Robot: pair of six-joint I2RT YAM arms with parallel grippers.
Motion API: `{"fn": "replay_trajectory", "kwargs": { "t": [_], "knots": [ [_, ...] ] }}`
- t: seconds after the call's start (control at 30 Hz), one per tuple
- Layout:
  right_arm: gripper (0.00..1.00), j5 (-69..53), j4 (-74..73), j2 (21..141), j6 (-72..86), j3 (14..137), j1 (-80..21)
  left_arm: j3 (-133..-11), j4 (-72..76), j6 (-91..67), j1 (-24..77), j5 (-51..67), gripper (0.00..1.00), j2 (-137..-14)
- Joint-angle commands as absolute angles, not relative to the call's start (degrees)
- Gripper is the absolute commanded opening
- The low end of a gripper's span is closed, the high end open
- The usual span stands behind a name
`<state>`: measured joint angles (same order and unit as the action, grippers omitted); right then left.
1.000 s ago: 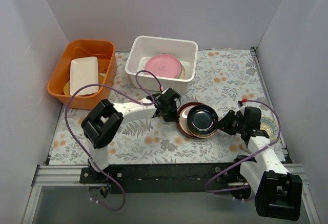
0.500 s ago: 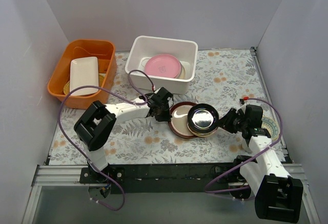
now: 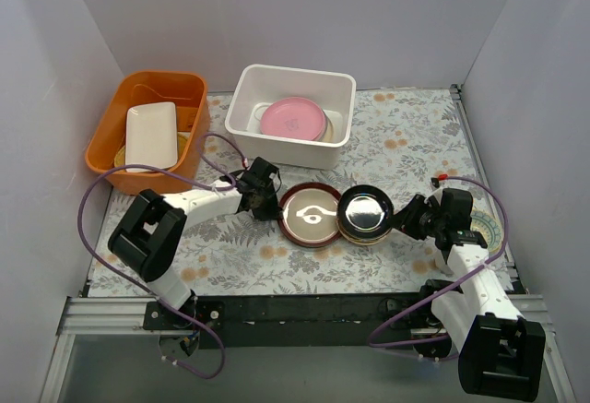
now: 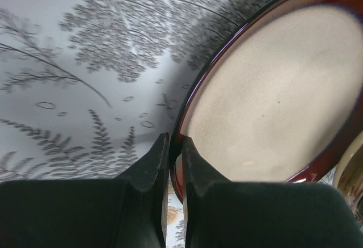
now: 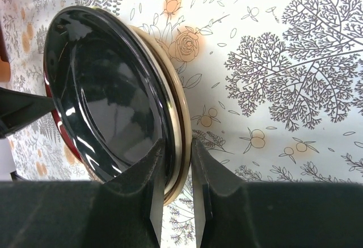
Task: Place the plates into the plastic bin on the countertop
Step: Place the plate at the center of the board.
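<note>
On the fern-printed countertop [image 3: 406, 136], my left gripper [image 3: 269, 202] is shut on the left rim of the maroon plate [image 3: 312, 216], which lies flat. In the left wrist view the gripper [image 4: 174, 146] pinches that rim [image 4: 187, 103]. My right gripper [image 3: 403, 219] is shut on the right edge of the glossy black plate [image 3: 366, 211], stacked on a tan plate [image 5: 177, 120]. In the right wrist view the fingers [image 5: 156, 163] clamp both rims, with the black plate [image 5: 108, 95] tilted. The white plastic bin [image 3: 249, 112] holds a pink plate [image 3: 293, 116] over another plate.
An orange tub [image 3: 189, 89] at the back left holds a white rectangular dish [image 3: 151, 134] over a yellowish plate. A cream-and-blue plate [image 3: 487, 233] lies partly under my right arm near the right wall. Grey walls close in the sides and back.
My left gripper has dragged the maroon plate to the left, out from under the black and tan plates. My right gripper kept its grip and stayed in place.
</note>
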<state>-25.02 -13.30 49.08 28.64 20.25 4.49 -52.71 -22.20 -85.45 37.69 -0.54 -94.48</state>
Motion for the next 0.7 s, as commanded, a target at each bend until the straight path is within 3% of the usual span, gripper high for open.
{"fn": "replay_trajectory", "kwargs": {
  "t": [0.0, 0.5, 0.67],
  "knots": [
    [0.09, -23.5, -11.9, 48.6, 27.6, 20.3, 4.7, -48.9, -31.5, -81.1, 32.9, -10.1, 0.00, -93.9],
    [0.12, -23.6, -10.1, 50.2, 27.0, 17.4, 4.7, -46.3, -30.6, -80.2, 30.2, -7.6, 0.01, -91.3],
    [0.17, -24.2, -9.1, 51.4, 26.6, 16.4, 4.7, -46.1, -29.6, -79.3, 30.1, -6.5, 0.18, -87.3]
  ]
}}
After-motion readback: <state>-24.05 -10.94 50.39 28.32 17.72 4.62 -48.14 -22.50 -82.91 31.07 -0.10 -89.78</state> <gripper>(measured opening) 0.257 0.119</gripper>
